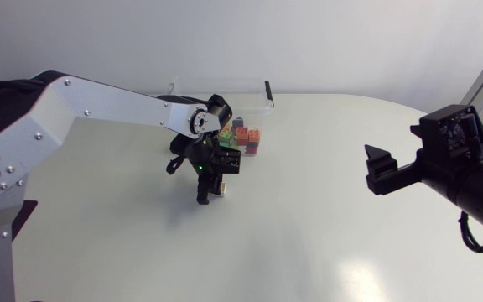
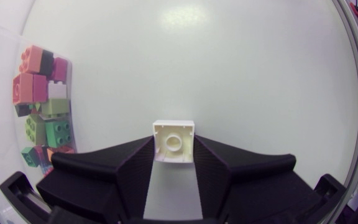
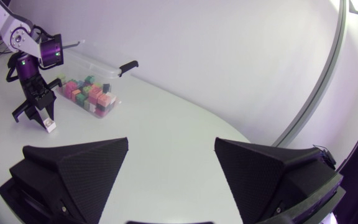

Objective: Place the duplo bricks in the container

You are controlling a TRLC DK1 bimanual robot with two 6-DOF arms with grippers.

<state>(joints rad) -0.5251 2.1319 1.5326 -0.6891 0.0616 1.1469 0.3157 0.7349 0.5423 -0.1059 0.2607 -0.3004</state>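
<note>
Around: the clear container [image 1: 193,86] sits toward the far side of the table [image 1: 309,243]. It has a pile of coloured bricks [image 1: 243,138] at 1 end: orange, pink, green and a couple of dark ones. There's a black latch [image 1: 268,92] on its end too.

In the way: the container is just beside the left gripper [image 2: 173,151], off to 1 side of its fingers. Its clear wall stands between the gripper and the pile.

White brick: 1 white brick [image 2: 173,142] is out on the table side, not in the container. It's right at the fingertips, with its hollow side and round tube facing the wrist camera. It's low by the tabletop, but I can't tell whether it actually rests on it.

Left gripper: the left arm [image 1: 99,105] comes in past the middle, with the gripper pointing down. The 2 fingers are drawn in to a narrow gap, each pressed against 1 side of the white brick, so it's got a proper grip.

Right gripper: the right gripper [image 3: 171,168] is well apart from all that, at the right side of the table. Its fingers are spread wide and hold nothing.
</note>
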